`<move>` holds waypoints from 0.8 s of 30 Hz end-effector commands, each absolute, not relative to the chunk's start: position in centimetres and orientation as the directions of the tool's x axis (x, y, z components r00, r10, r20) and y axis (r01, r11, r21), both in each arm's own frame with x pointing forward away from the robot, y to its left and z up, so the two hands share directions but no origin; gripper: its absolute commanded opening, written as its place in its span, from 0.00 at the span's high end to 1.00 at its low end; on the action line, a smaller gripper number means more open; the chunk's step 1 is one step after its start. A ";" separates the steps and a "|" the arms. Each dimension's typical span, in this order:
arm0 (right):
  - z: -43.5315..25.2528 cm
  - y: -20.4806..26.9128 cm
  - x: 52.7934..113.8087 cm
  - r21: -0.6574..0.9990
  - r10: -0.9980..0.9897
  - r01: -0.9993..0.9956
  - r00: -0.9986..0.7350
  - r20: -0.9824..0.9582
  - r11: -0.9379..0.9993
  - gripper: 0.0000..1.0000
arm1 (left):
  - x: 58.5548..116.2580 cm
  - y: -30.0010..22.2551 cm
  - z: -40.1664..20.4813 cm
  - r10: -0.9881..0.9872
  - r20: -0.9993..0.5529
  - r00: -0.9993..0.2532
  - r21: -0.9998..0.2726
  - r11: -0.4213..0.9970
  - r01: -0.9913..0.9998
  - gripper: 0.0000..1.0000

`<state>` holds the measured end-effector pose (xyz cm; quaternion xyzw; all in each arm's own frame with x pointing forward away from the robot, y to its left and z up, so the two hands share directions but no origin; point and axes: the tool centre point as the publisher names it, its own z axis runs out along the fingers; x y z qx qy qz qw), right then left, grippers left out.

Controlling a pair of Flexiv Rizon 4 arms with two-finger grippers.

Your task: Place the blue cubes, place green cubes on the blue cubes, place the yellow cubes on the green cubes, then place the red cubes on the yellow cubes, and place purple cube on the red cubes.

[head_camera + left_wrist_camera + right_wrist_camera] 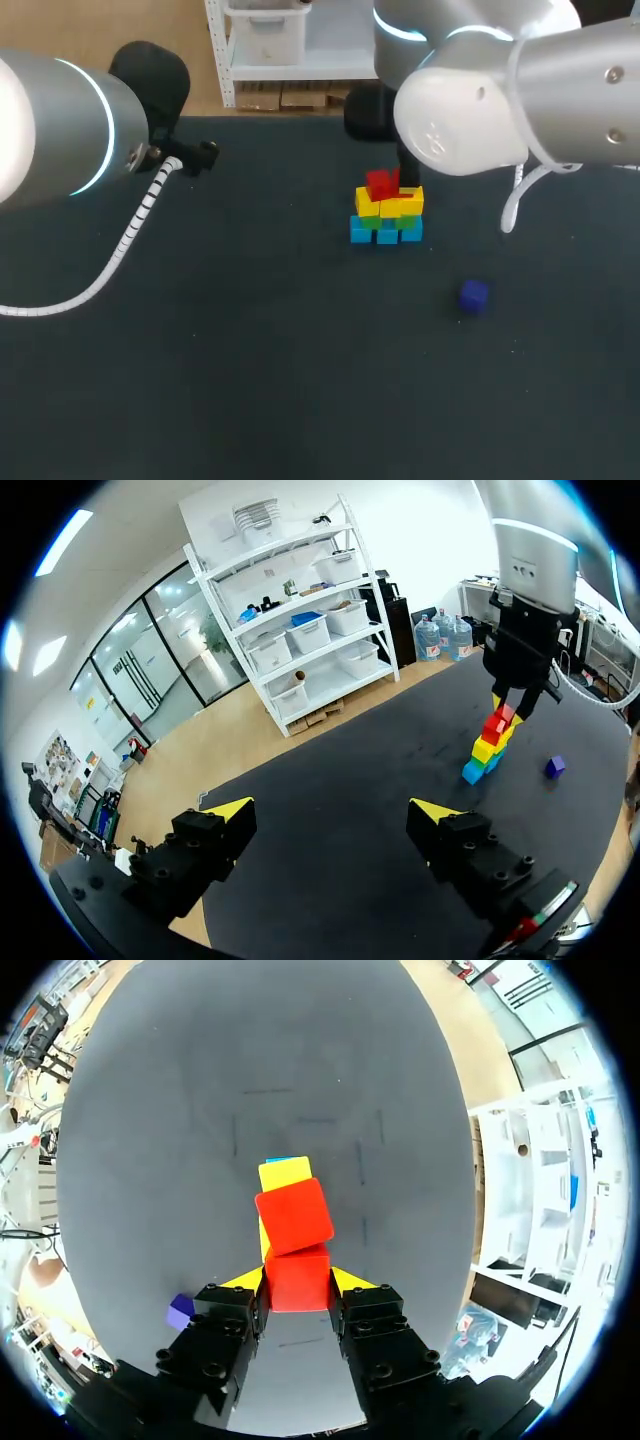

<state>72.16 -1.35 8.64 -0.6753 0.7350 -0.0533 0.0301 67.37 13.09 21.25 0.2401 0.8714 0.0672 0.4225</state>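
- Toward the table's far edge, the right gripper clasps a red cube at the stack's top.
- It is best seated flush beside the placed red cube before letting go.
- The left gripper is spread, empty.

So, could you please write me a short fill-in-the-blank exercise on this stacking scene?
1. The cube held in the right gripper is ____.
2. The bottom layer of the stack is ____.
3. The purple cube lies by itself on the ____.
4. The left gripper, far from the stack, is ____.

Missing words: red; blue; table; open.
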 end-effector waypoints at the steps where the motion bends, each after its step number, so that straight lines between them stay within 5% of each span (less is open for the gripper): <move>1: 8.6 -1.3 72.2 -0.116 -0.996 -0.990 -0.088 0.028 0.084 0.99 | 67.5 13.2 21.3 0.477 -0.703 -0.528 0.318 0.874 0.366 0.00; 5: 8.5 -1.4 72.2 -0.114 -0.996 -0.990 -0.090 0.028 0.087 0.92 | 67.5 13.2 21.3 0.477 -0.703 -0.528 0.318 0.874 0.366 0.00; 8: 8.4 -1.4 72.2 -0.113 -0.995 -0.990 -0.091 0.030 0.088 0.75 | 67.5 13.2 21.3 0.477 -0.703 -0.528 0.318 0.874 0.366 0.00; 21: 8.4 -1.2 72.1 -0.111 -0.996 -0.991 -0.083 0.033 0.079 0.50 | 67.5 13.2 21.3 0.477 -0.703 -0.528 0.318 0.874 0.366 0.00; 23: 8.4 -1.2 72.1 -0.108 -0.996 -0.991 -0.082 0.032 0.078 0.00 | 67.5 13.2 21.3 0.477 -0.703 -0.528 0.318 0.874 0.366 0.00; 24: 8.4 -1.2 72.1 -0.106 -0.996 -0.991 -0.082 0.031 0.078 0.00 | 67.5 13.2 21.3 0.477 -0.703 -0.528 0.318 0.874 0.366 0.00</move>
